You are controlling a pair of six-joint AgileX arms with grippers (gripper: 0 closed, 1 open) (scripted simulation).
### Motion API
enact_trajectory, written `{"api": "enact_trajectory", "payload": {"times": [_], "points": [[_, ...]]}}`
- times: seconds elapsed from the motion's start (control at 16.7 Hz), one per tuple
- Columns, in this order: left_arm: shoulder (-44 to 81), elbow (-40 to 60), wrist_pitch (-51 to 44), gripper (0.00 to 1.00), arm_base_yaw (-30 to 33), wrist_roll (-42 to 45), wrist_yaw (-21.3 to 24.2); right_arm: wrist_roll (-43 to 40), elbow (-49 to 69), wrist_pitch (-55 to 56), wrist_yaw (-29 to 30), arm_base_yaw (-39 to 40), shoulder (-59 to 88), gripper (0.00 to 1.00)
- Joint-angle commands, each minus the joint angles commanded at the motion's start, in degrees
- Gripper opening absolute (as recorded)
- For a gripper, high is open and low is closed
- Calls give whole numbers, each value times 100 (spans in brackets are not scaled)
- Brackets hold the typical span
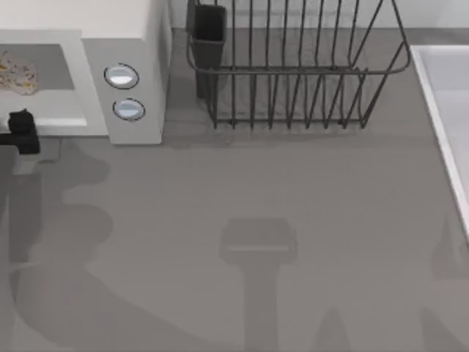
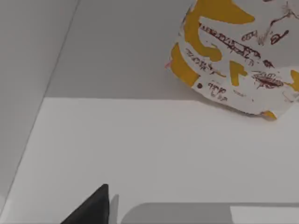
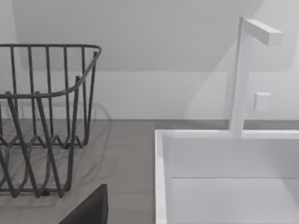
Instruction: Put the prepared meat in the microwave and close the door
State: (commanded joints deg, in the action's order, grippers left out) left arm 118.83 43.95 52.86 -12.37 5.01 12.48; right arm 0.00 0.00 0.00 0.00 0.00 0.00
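Resting inside the grey cavity of the microwave [image 1: 135, 44], the prepared meat [image 1: 16, 73] lay flat on the cavity floor, well clear of the cavity's left wall and toward the panel with the two round knobs [image 1: 122, 76]. Left wrist view showed the same package [image 2: 233, 56] close up: white wrap, orange-yellow patches, dark print, sitting at the back of the pale floor, against the grey back wall of the microwave [image 2: 154, 144]. Nothing touched it.

Left tool [image 1: 22, 130] sat just outside the microwave's front opening, in front of the meat and apart from it. Only a dark part of it was visible at the picture's left edge, and one dark finger [image 2: 91, 207] at the edge of the left wrist view. Whether that tool was released or clenched, cannot tell; it held nothing that could be seen.

Door of the microwave could not be made out; the cavity was open to view from above.

To the right of the microwave stood a dark wire rack [image 1: 293, 73] on the grey worktop [image 1: 293, 220], with a dark cup-like holder [image 1: 209, 33] on the rack's end nearest the microwave. Further right of the rack, a white sink [image 1: 447, 110] met the worktop's edge. Right wrist view showed the rack [image 3: 42, 121], the sink basin [image 3: 224, 163] and a white tap [image 3: 243, 70]. Right tool's state: cannot tell.
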Motion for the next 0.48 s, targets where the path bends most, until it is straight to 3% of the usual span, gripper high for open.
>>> {"api": "enact_trajectory", "payload": {"times": [0.24, 0.48], "points": [[-755, -1499, 696, 100, -235, 81, 191, 0, 0, 0, 0, 0, 0, 100], [-1106, -2049, 1029, 100, -348, 122, 284, 0, 0, 0, 0, 0, 0, 100]]}}
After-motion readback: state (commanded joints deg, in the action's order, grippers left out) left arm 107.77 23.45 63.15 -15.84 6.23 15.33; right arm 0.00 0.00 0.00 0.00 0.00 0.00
